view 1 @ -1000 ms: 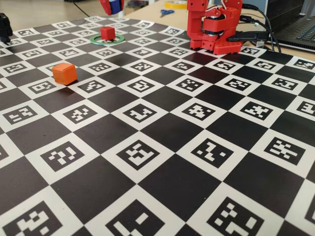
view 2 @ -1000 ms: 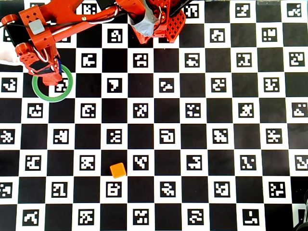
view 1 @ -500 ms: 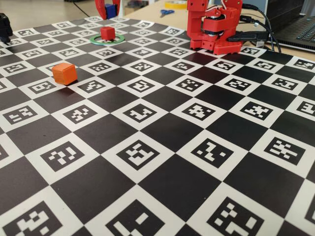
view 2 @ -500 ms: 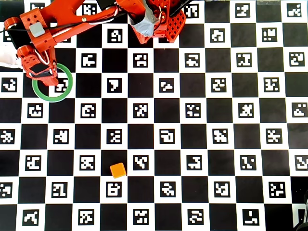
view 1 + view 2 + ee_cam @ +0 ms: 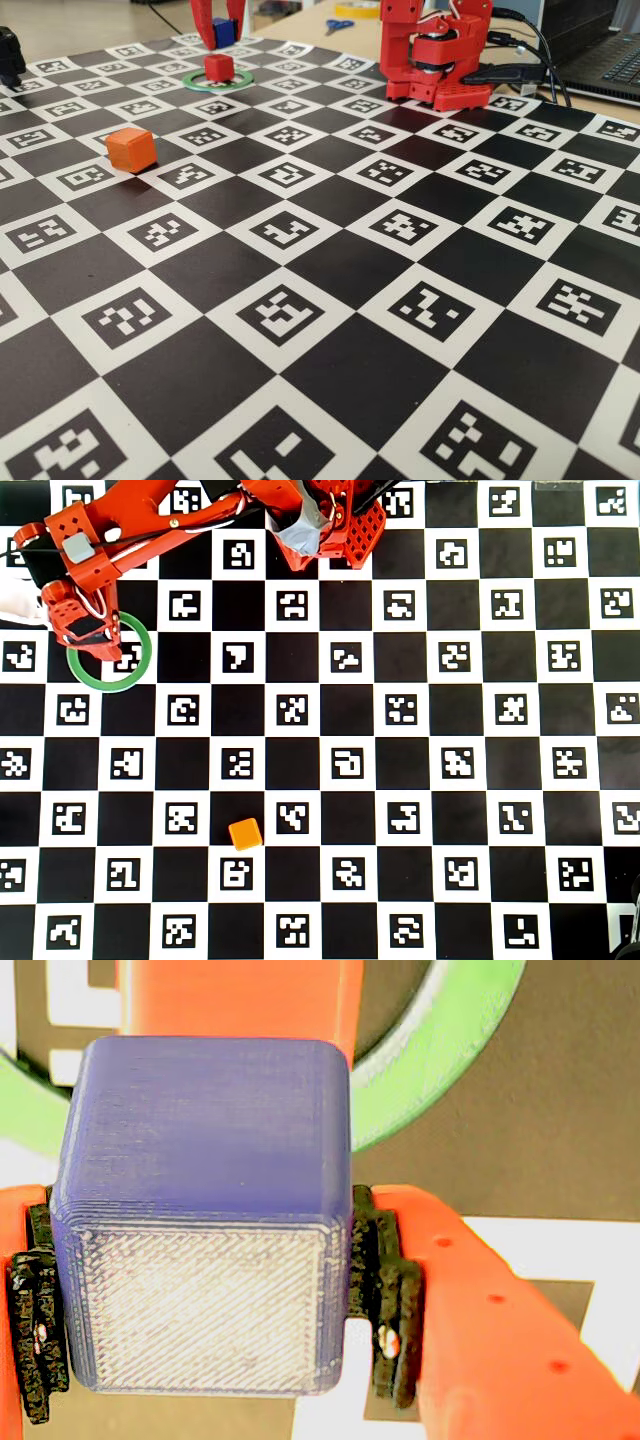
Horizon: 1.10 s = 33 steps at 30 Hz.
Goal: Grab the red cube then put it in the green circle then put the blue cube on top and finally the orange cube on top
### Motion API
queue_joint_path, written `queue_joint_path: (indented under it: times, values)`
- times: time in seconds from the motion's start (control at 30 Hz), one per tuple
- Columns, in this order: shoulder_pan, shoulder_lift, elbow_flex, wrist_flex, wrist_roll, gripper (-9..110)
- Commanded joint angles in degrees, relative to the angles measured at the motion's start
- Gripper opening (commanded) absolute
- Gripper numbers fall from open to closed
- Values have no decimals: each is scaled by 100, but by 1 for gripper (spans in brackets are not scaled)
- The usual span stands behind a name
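The red cube [image 5: 219, 68] stands inside the green circle [image 5: 196, 86] at the far left of the board. My gripper [image 5: 222, 36] hangs just above it, shut on the blue cube [image 5: 224, 29]. In the wrist view the blue cube [image 5: 200, 1210] fills the space between the black pads [image 5: 385, 1300] of the gripper [image 5: 205, 1310]. Beyond it show the red cube [image 5: 240, 1000] and an arc of the green circle [image 5: 440, 1060]. In the overhead view the gripper [image 5: 90, 638] covers both cubes over the green circle [image 5: 110, 688]. The orange cube [image 5: 131, 149] [image 5: 245, 834] sits alone on the board.
The arm's red base [image 5: 435, 55] [image 5: 330, 520] stands at the board's far edge. A laptop [image 5: 610, 60], black cables [image 5: 510, 72] and scissors [image 5: 338, 24] lie beyond the board. A dark object [image 5: 10, 55] sits at the left edge.
The gripper has come down with the blue cube towards the red cube in the ring. The red and orange cubes have not moved.
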<state>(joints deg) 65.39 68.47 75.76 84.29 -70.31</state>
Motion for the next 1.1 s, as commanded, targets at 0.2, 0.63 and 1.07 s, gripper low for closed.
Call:
queue_joint_path:
  times: [0.2,0.63,1.07]
  values:
    - [149,229,-9,-211,-53,10]
    - [193,158,132,-413,-70,10]
    - [158,141,255,-519,-9,11]
